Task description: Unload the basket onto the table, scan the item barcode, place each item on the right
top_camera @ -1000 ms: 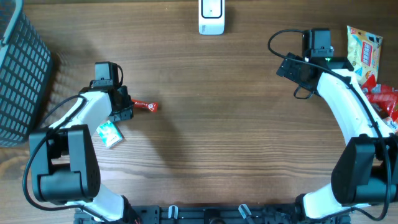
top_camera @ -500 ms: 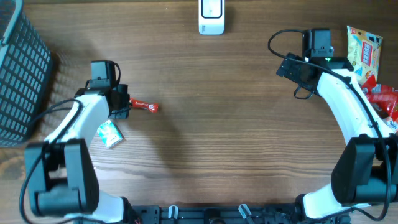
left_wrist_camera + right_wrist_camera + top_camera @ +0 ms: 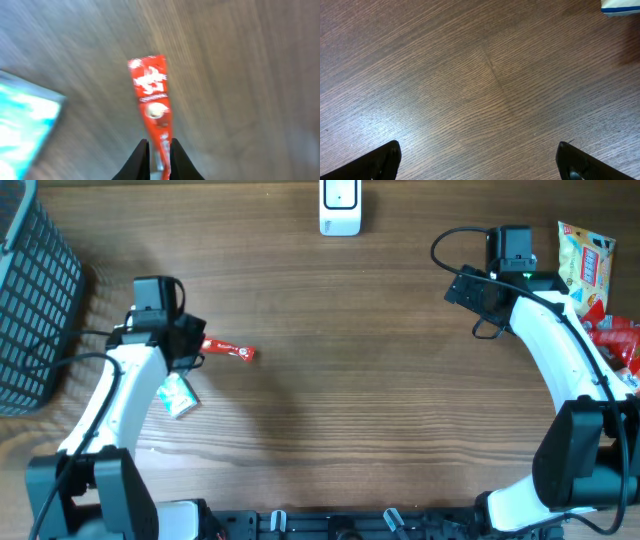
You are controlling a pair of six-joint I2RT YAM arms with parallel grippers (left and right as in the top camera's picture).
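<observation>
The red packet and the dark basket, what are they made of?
The red packet looks like thin plastic film or foil. It is flat and narrow with bright printing, though the wrist view is blurred, so its shine is hard to judge. The basket could be dark matte plastic or coated wire. Its walls are an open grid of small square holes, and the look alone does not settle which.

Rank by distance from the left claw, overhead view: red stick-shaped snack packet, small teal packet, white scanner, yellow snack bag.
From the left claw, nearest first:
1. red stick-shaped snack packet: its end is at the fingertips and it points toward the table's middle.
2. small teal packet: beside the left arm, nearer the robot's base.
3. white scanner: far edge, centre.
4. yellow snack bag: far right corner.
</observation>
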